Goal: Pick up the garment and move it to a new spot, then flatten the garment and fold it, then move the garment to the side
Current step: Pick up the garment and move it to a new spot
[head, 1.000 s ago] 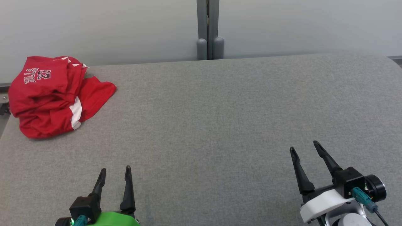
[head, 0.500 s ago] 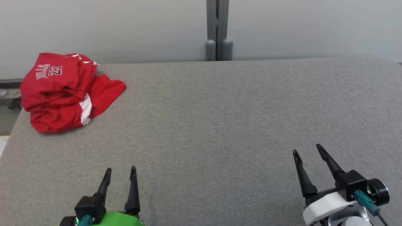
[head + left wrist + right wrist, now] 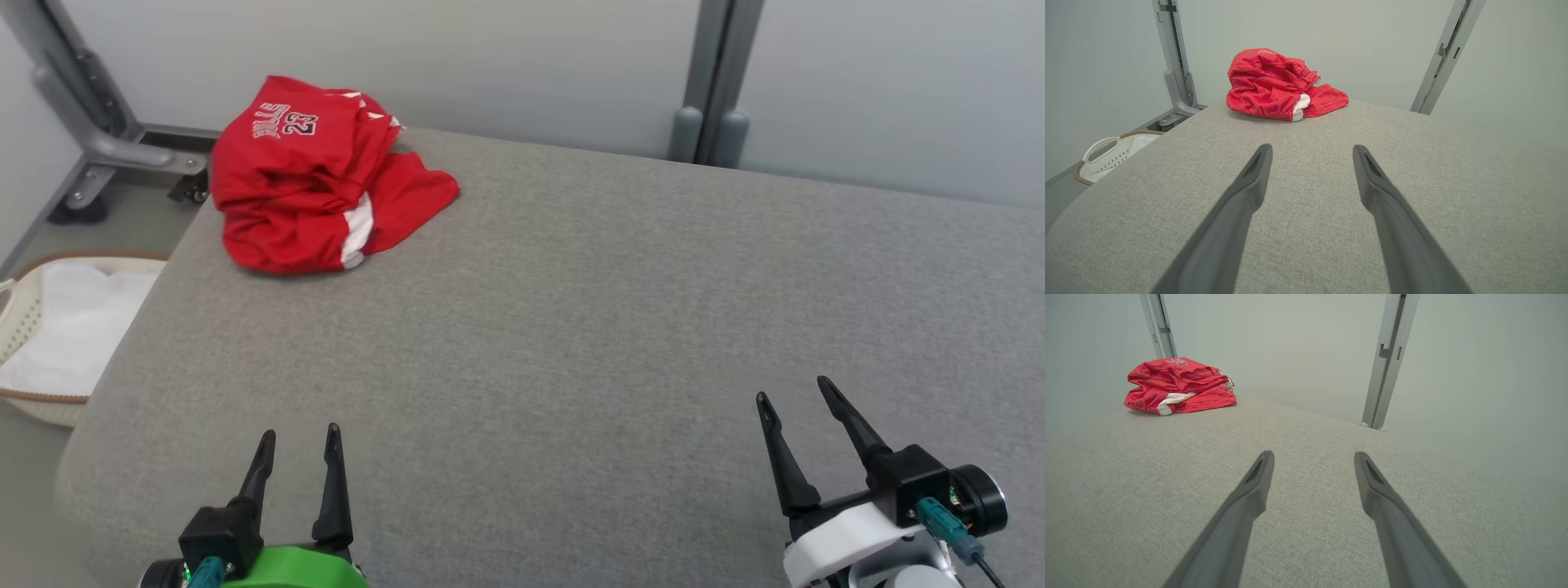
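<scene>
The garment point(image 3: 314, 175) is a crumpled red jersey with white trim and the number 23, lying in a heap at the far left corner of the grey padded table point(image 3: 571, 327). Straight ahead in the left wrist view the garment point(image 3: 1280, 85) lies well beyond the fingertips; in the right wrist view the garment point(image 3: 1177, 386) sits far off to the upper left. My left gripper point(image 3: 299, 437) hovers open and empty near the table's front edge at the lower left. At the lower right my right gripper point(image 3: 793, 390) is open and empty too.
A white basket point(image 3: 49, 335) with a brown rim and white cloth inside stands on the floor left of the table; the basket point(image 3: 1110, 153) also appears in the left wrist view. Grey metal posts point(image 3: 710, 73) and a wheeled frame foot point(image 3: 106, 139) stand behind the table against a pale wall.
The head camera has turned left, so the whole picture shifted right and the basket and frame foot came into sight. The garment has kept its place; both grippers have swung left with the camera and stayed open.
</scene>
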You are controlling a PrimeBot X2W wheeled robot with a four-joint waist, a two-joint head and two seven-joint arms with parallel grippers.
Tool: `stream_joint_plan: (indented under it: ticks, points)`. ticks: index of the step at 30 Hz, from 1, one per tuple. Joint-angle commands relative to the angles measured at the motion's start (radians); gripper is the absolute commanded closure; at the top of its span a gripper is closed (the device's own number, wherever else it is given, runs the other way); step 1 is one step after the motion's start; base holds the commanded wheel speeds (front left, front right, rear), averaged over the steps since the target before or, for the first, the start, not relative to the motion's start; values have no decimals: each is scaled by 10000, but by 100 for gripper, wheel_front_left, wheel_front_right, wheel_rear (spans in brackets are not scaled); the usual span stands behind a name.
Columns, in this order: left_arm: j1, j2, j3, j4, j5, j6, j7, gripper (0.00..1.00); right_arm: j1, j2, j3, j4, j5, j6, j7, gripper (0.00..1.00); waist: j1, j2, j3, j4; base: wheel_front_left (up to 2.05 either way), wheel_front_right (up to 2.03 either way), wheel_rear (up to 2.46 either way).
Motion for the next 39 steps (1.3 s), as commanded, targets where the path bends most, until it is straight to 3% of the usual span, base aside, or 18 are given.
stream_joint_plan:
  ticks: [1, 13, 24, 30, 35, 39]
  points:
    - [91, 53, 26, 0, -60, -11, -5, 0, 3, -42, 36, -7, 41, -10, -21, 0, 0, 0, 87, 904, 0, 0, 0]
    - [136, 53, 28, 39, 23, -89, -5, 0, -59, -44, 58, 58, 98, -10, -21, 0, 0, 0, 85, 1620, 0, 0, 0]
    - [-57, 53, 396, -415, 11, 24, -3, 0, -148, -44, 18, -76, 211, -10, -21, 0, 0, 0, 331, 1494, 0, 0, 0]
    - [-836, 152, 931, -1859, 585, -218, -3, 0, -355, -47, -9, -207, -106, -10, -21, 0, 0, 0, 656, 1206, 0, 0, 0]
    - [-2536, 1060, 1564, -2530, 690, -489, 0, 0, -605, -43, 75, -352, -439, -10, -21, 0, 0, 0, 1077, 843, 0, 0, 0]
    - [-4134, 2117, 1852, -1970, 383, -580, 248, 0, -813, -44, 185, -463, -774, -10, -20, 0, 0, 0, 1568, 457, 0, 0, 0]
